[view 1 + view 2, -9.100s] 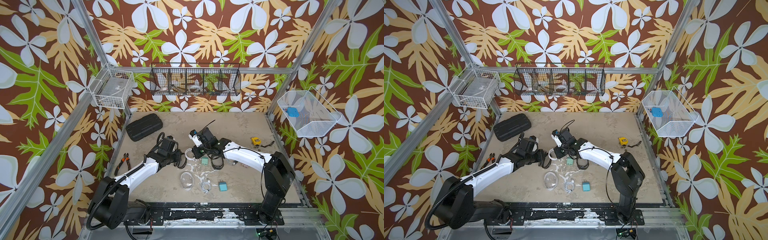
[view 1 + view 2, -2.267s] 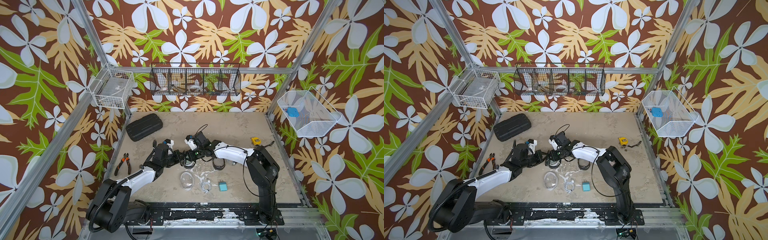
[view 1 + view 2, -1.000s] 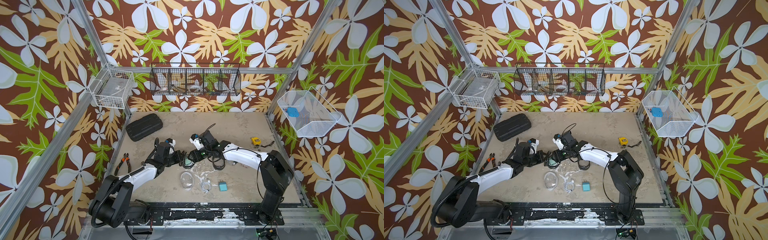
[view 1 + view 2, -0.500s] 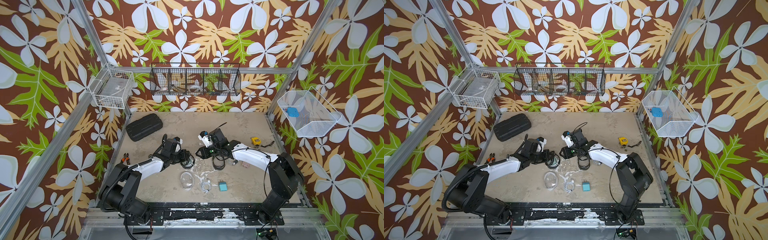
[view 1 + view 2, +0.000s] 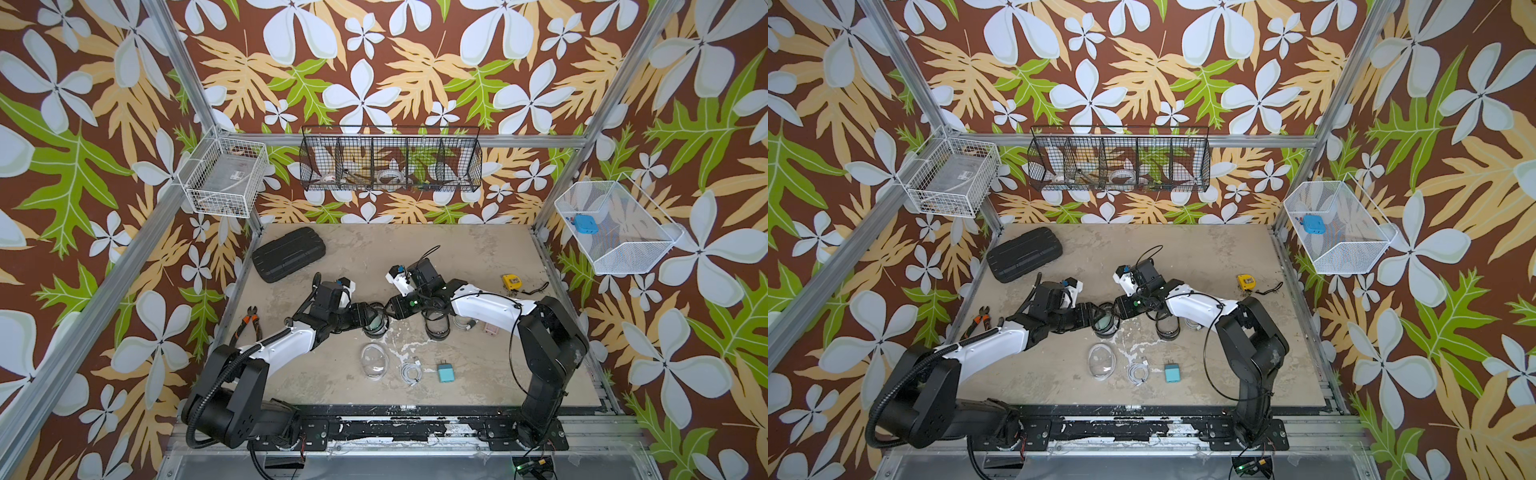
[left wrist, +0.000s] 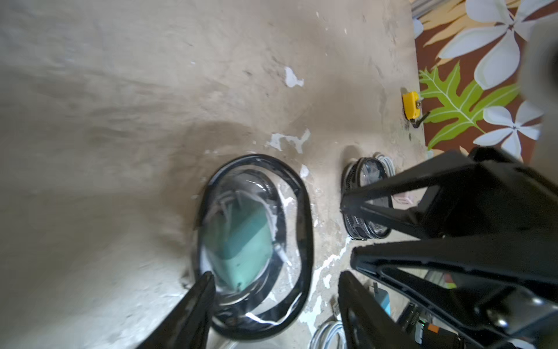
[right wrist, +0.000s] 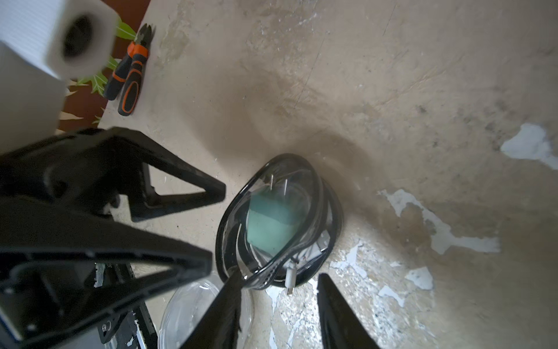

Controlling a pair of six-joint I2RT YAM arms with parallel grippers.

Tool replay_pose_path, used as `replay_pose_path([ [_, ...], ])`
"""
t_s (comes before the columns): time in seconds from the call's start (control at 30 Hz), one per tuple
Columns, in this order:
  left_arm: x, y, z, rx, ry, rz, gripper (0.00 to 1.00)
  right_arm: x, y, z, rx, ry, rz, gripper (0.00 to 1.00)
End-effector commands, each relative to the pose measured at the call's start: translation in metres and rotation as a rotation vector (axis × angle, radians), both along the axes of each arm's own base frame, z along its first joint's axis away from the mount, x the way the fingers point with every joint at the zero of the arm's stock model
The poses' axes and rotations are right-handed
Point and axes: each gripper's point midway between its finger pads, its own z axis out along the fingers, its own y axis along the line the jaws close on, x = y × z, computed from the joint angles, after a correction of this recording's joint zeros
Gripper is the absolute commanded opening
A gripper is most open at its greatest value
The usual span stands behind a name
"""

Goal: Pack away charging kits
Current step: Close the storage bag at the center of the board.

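A black-rimmed pouch [image 5: 375, 323] [image 5: 1104, 323] lies mid-table with a mint plug [image 7: 273, 225] and a white cable inside. The cable's connector [image 7: 290, 276] pokes out of its opening. My left gripper [image 6: 276, 281] [image 5: 368, 314] is open, straddling one end of this pouch [image 6: 297, 229], one finger against the rim. My right gripper [image 7: 279, 279] [image 5: 390, 308] is open at the opposite end, with the connector between its fingers. A second black-rimmed pouch [image 5: 436, 327], a white cable [image 5: 461, 324] and a pink plug [image 5: 490, 330] lie to the right. Nearer the front lie a clear pouch [image 5: 374, 360], a coiled cable [image 5: 410, 371] and a teal plug [image 5: 446, 372].
A black ribbed hard case [image 5: 289, 259] lies at the back left and pliers [image 5: 249, 320] by the left edge. A yellow tape measure [image 5: 511, 281] sits at the right. Wire baskets hang on the walls; the right one [image 5: 623, 253] holds a blue plug block [image 5: 585, 223].
My left gripper was shut at the pouch's rim and now has its jaws wide apart. My right gripper's jaws have opened part way. The pouch lies where it was.
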Motion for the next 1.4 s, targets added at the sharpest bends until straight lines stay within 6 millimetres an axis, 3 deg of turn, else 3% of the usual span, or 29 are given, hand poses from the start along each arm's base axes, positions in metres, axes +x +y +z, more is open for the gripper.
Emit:
replay_pose_path([
  [0.0,0.003,0.007,-0.001,0.031,-0.01,0.01,0.64,0.001,0.002,-0.006,-0.006,0.028,-0.019,0.41],
  [0.27,0.003,0.007,-0.009,0.006,0.009,0.044,0.62,0.005,0.006,-0.03,-0.029,0.078,-0.027,0.3],
  [0.57,0.003,0.007,-0.018,-0.005,0.02,0.057,0.58,0.0,0.008,-0.028,0.0,0.098,-0.023,0.32],
  [0.9,-0.006,0.0,-0.031,0.026,0.045,0.04,0.5,-0.004,0.024,-0.029,0.012,0.113,0.012,0.3],
  [1.17,-0.011,0.004,-0.035,0.041,0.05,0.048,0.47,-0.007,0.016,-0.041,-0.043,0.123,0.003,0.02],
  [1.27,-0.01,0.007,-0.032,0.051,0.041,0.062,0.47,-0.01,0.011,-0.046,-0.062,0.129,0.002,0.0],
  [1.37,-0.01,0.012,-0.027,0.059,0.025,0.088,0.56,-0.012,0.003,-0.05,-0.101,0.117,-0.007,0.0],
])
